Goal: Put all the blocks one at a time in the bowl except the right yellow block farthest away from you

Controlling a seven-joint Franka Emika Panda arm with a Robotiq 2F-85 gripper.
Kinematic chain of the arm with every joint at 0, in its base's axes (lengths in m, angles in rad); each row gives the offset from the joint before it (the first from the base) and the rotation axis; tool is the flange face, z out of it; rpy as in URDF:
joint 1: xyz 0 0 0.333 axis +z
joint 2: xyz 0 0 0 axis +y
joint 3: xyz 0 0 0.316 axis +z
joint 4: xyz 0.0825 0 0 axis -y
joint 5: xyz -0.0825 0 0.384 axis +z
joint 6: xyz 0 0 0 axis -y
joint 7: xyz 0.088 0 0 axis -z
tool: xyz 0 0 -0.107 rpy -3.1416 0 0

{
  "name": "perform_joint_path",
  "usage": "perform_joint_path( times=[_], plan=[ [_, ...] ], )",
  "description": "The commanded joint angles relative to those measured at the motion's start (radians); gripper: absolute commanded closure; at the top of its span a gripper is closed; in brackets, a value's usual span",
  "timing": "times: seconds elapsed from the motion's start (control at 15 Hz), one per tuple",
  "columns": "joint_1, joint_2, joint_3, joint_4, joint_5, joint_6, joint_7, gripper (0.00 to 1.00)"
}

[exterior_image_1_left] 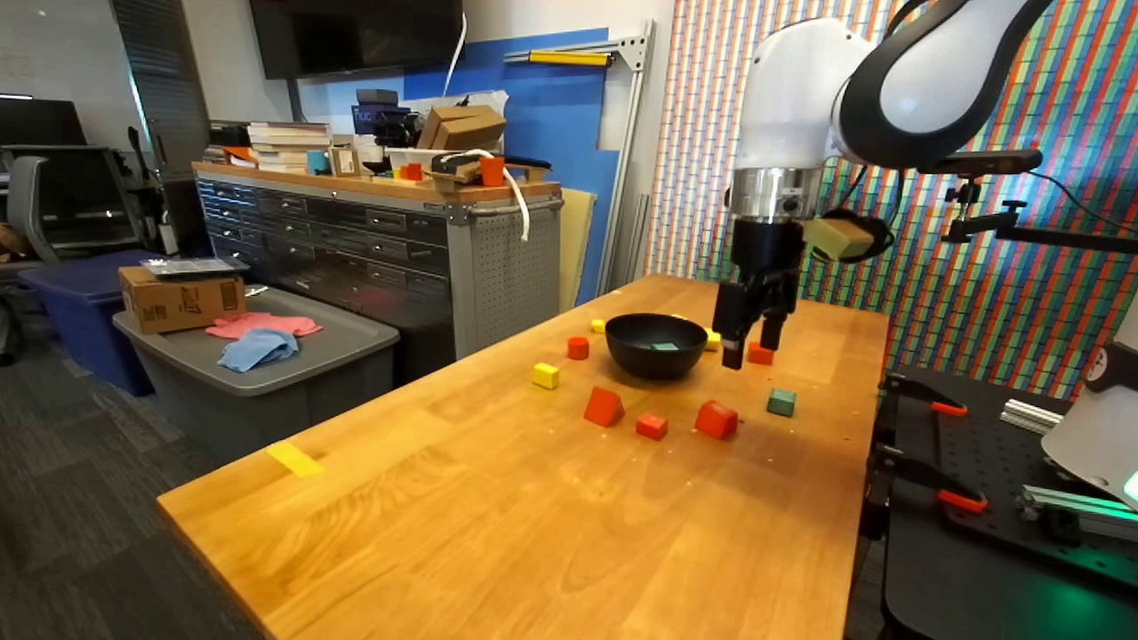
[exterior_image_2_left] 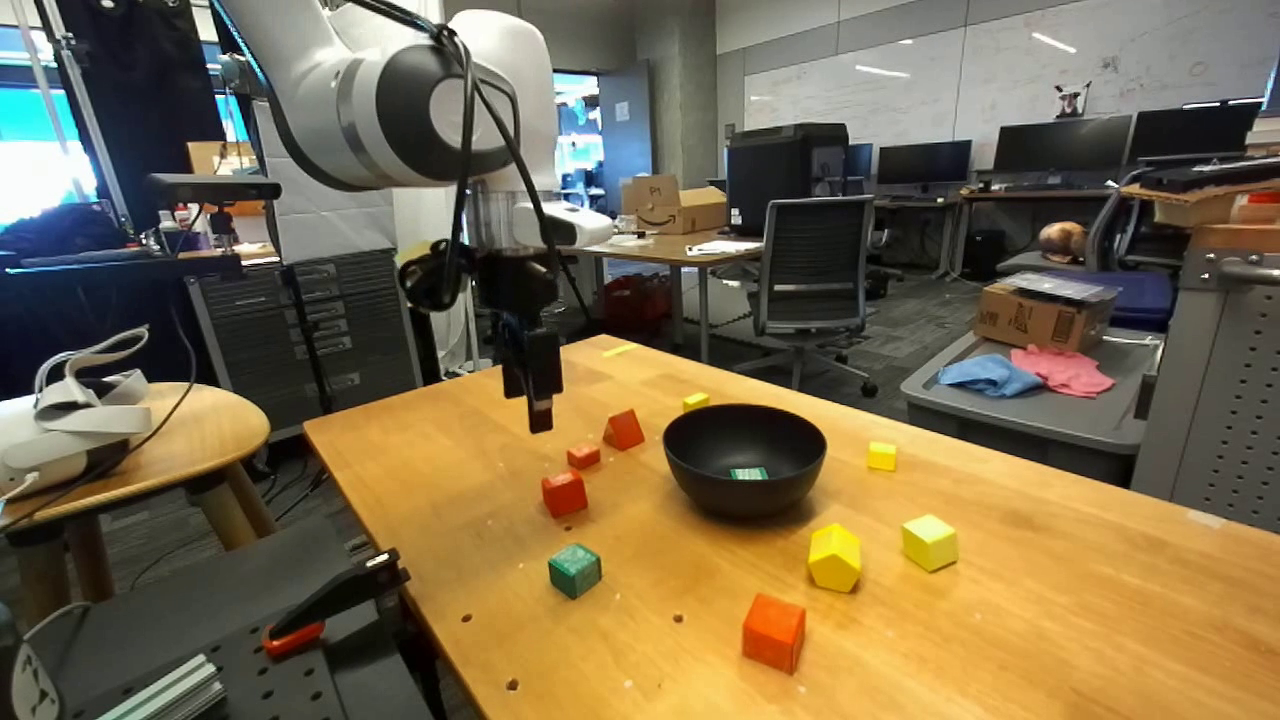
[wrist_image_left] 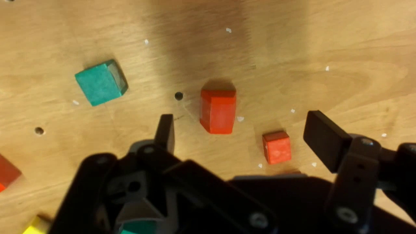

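Gripper point(wrist_image_left: 245, 135): fingers point(wrist_image_left: 325, 139) spread wide, nothing held, raised above the table point(exterior_image_1_left: 551, 516). Between them, the wrist view shows a red block point(wrist_image_left: 222, 112) and a smaller red block point(wrist_image_left: 278, 149) resting well inside the table edge nearest my base point(exterior_image_1_left: 1095, 440). Farther out, the bowl point(exterior_image_2_left: 745, 502) stands upright between the long edges. Progress: one green block point(exterior_image_2_left: 748, 474) is inside; I count ten blocks outside. Nine should follow; the yellow block point(exterior_image_2_left: 882, 456) toward the far edge, on my right, is presumably exempt. Appearance: blocks small, mostly flat-sided; bowl round, plain black.
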Motion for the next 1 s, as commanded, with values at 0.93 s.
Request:
perform_joint_path(
  times=[0.93],
  plan=[
    [0.081,0.274,-0.138,0.06,-0.035,0.248,0.055,0.0]
  ],
)
